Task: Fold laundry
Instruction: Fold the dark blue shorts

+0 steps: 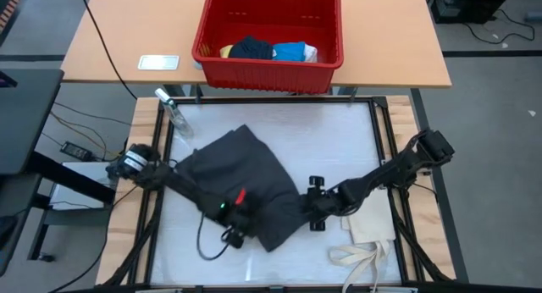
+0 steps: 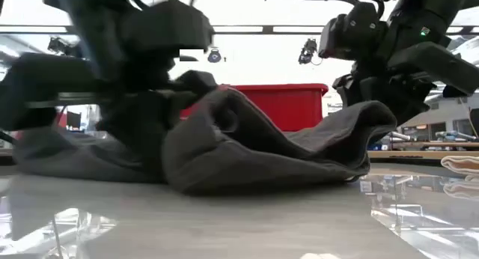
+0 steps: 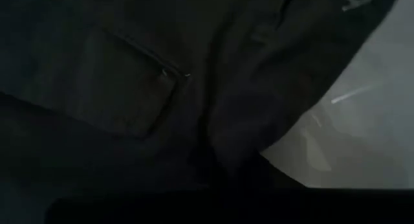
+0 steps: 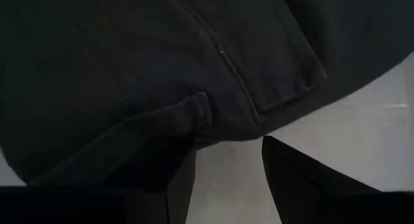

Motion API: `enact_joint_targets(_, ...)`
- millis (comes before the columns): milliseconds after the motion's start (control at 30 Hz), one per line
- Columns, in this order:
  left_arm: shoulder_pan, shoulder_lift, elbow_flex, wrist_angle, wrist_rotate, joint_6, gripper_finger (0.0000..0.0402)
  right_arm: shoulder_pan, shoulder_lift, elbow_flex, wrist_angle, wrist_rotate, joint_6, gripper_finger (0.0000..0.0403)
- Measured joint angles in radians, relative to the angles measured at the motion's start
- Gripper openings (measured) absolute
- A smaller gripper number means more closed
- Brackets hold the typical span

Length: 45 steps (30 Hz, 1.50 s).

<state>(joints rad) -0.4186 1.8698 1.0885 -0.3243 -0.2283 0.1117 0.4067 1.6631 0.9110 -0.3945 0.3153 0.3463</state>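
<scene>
On the white table (image 1: 356,149), below the red basket (image 1: 330,39), the left gripper (image 1: 235,234) has clamped the grey shorts (image 1: 237,170); the right gripper (image 1: 315,210), half-open, straddles their hem. Lift both edges evenly.

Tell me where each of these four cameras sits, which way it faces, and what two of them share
High: above the table, facing down; both arms, shorts, red basket.
Low: at tabletop height, facing level; both arms above the shorts.
Left wrist: on the left arm, tight on shorts fabric.
Right wrist: on the right arm; right gripper at the shorts' edge.
Shared: high and low both show the basket.
</scene>
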Motion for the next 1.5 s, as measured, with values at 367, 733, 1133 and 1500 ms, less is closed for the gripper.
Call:
enact_joint_targets(367,0.154,-0.246,0.016,-0.080,0.164,0.016,0.0015,-0.037,-0.311,-0.215,0.013,0.076,0.105,0.0186)
enact_joint_targets(733,0.383,-0.339,0.014,-0.047,0.511,-0.277,0.0015,-0.020,-0.363,-0.459,0.549,0.111,0.166,0.0186)
enact_joint_targets(1133,0.498,-0.562,0.095,-0.026,0.520,-0.383,0.0015,0.022,-0.544,-0.468,0.443,0.277,0.198,0.0190)
enact_joint_targets(1500,0.512,-0.581,0.267,-0.169,0.543,-0.397,0.0014,-0.095,-0.487,-0.594,1.104,0.382,0.023,0.0299)
